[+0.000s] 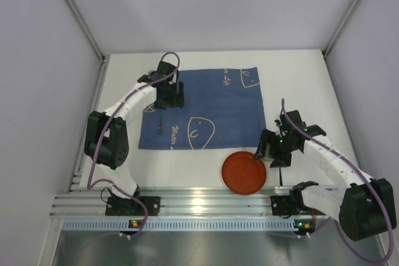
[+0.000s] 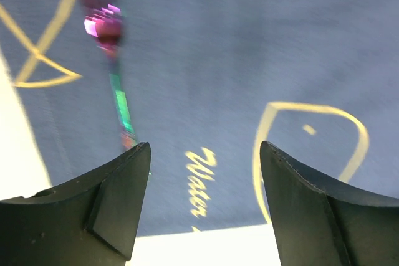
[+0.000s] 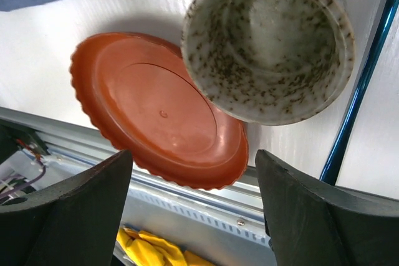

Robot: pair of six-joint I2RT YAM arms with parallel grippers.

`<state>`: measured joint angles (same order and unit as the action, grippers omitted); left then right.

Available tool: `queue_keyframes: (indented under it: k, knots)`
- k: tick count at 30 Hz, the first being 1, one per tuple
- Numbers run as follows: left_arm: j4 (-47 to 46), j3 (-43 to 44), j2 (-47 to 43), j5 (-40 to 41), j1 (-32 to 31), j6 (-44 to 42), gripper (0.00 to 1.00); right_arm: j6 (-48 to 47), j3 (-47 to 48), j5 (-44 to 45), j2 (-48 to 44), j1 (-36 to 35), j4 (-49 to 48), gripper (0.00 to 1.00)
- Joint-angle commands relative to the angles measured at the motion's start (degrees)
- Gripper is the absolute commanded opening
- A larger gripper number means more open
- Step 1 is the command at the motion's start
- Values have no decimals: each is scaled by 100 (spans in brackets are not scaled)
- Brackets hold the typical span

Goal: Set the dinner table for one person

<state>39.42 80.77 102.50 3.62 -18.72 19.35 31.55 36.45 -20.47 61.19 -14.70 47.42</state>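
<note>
The white dinner table point(image 1: 299, 85) has a ribbed rail point(image 1: 199, 207) at its near edge. A red scalloped plate point(image 1: 244, 172) lies by the rail and also shows in the right wrist view point(image 3: 149, 110). A speckled off-white cup point(image 3: 268, 42) stands upright beside it, its rim overlapping the plate's edge there. My right gripper point(image 1: 274, 156) hovers over both, open and empty point(image 3: 193, 154). My left gripper point(image 1: 169, 99) is open and empty point(image 2: 206, 147) above the blue cloth point(image 2: 249, 48). An iridescent purple-green utensil point(image 2: 115, 60) lies on the cloth, ahead of the left finger.
The blue cloth with line drawings point(image 1: 206, 107) covers the table's middle. The thin utensil point(image 1: 161, 126) lies near its left edge. A shiny blue rod point(image 3: 358, 91) lies right of the cup. Something yellow point(image 3: 156, 250) sits below the rail. Grey walls close in three sides.
</note>
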Motion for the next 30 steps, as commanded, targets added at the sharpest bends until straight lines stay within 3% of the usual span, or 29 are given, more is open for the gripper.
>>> queue_keyframes:
  k: [1, 7, 11, 16, 20, 26, 30]
  knots:
    - [57, -280, -564, -71, -228, 253, 75, 0, -32, 218, 77, -182, 171, 80]
    - [101, -492, -968, -28, -237, 279, 74, 44, -173, 386, 367, -375, 128, 69]
    - [206, -343, -1013, 7, -246, 288, 74, 88, -287, 544, 543, -446, -74, 46]
    - [312, -132, -1013, 16, -246, 288, 73, 185, -261, 728, 815, -622, -171, 37]
    - [409, -106, -1039, 69, -246, 253, 73, 255, -270, 808, 912, -675, -224, 19]
    - [417, -123, -1013, 113, -246, 192, 73, 255, -226, 913, 1070, -771, -233, 4]
    - [417, -36, -899, 78, -246, 192, 73, 238, -182, 939, 1167, -833, -242, 0]
